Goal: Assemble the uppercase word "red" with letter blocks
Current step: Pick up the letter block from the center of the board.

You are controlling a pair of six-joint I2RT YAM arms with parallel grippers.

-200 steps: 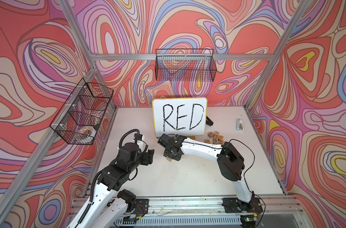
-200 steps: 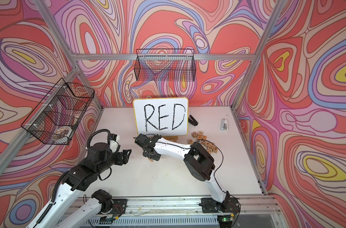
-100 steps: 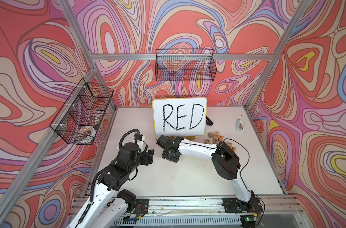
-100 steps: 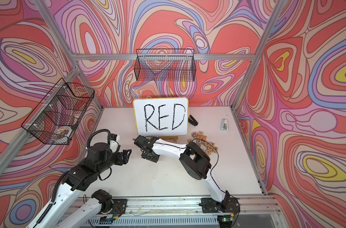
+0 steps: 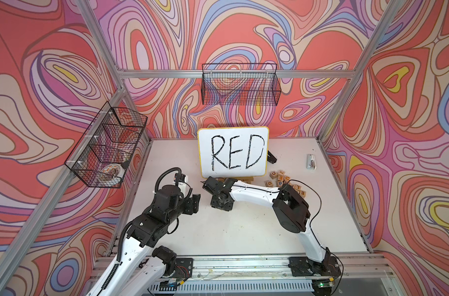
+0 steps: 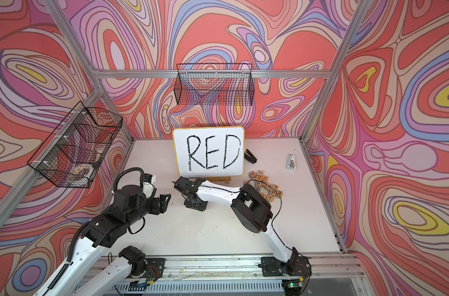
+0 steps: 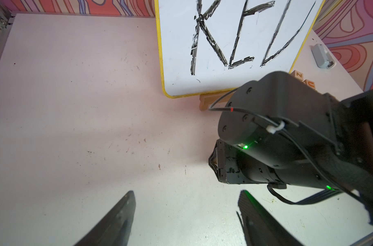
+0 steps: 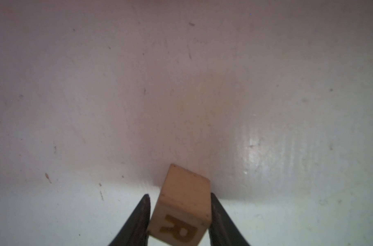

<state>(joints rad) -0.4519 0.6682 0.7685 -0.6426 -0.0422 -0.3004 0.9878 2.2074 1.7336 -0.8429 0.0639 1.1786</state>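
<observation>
Broadly, the table (image 5: 244, 230) is offering plenty of bare room in front of the board (image 5: 232, 151), which is standing at the back with RED written on it, so the word is best laid as a row just before it. By my reading, the step in hand is settling the first letter. No row is showing yet, and E and D are presumably waiting among the loose blocks (image 5: 279, 177) near the board's right corner. Doing this well is coming down to three things: staying towards the board's left end, leaving space on the robot's right for two more cubes, and keeping the printed face up and square to the board.

The right arm (image 5: 254, 194) is reaching across low over the table, just in front of the board's lower left part. The left end effector (image 7: 186, 193) is hovering near it, jaws apart and holding nothing. The right end effector (image 8: 179, 194) is gripping the R block (image 8: 185, 202), with its fingers (image 8: 219, 215) flanking the cube and appearing to touch both sides. The cube is sitting twisted between the tips, its R face turned toward the wrist camera. I cannot tell whether it is resting on the table or hanging just above it. Pressing flat on its flanks is likely the way to square it.
</observation>
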